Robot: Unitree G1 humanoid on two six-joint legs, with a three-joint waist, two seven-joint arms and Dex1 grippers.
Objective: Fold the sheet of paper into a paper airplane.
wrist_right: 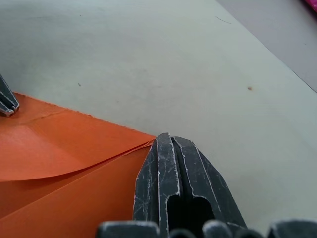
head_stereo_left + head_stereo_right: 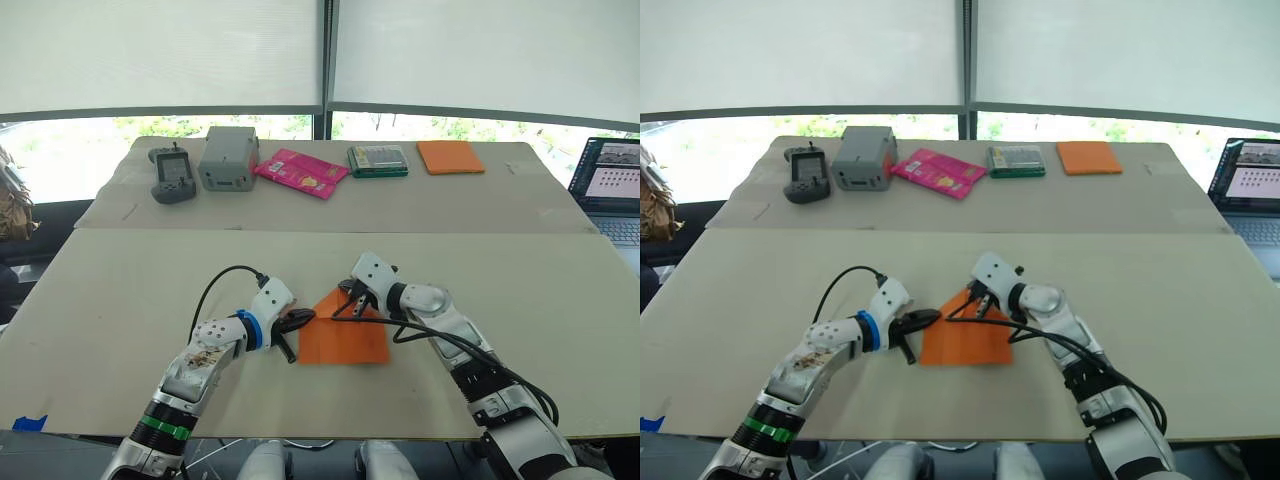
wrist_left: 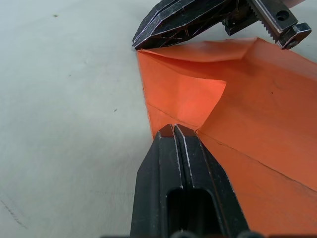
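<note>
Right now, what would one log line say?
sheet of paper: partly folded, flat on table | left tool: shut at its edge | right tool: shut at folded corner

near table (image 2: pixel 120 290): sheet of paper (image 2: pixel 345 338) | far table (image 2: pixel 300 210): controller (image 2: pixel 172 175); grey box (image 2: pixel 229 158); pink packet (image 2: pixel 300 172); orange pad (image 2: pixel 449 157)

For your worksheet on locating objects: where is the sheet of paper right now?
The sheet of paper lies on the near table's middle, between the left gripper at its left edge and the right gripper at its top corner.

1. Head stereo pair looks forward and down from above, well back from the sheet of paper (image 2: pixel 343 335); both eyes share it.
2. Wrist views sit right at the sheet's edges, facing each other across it.
</note>
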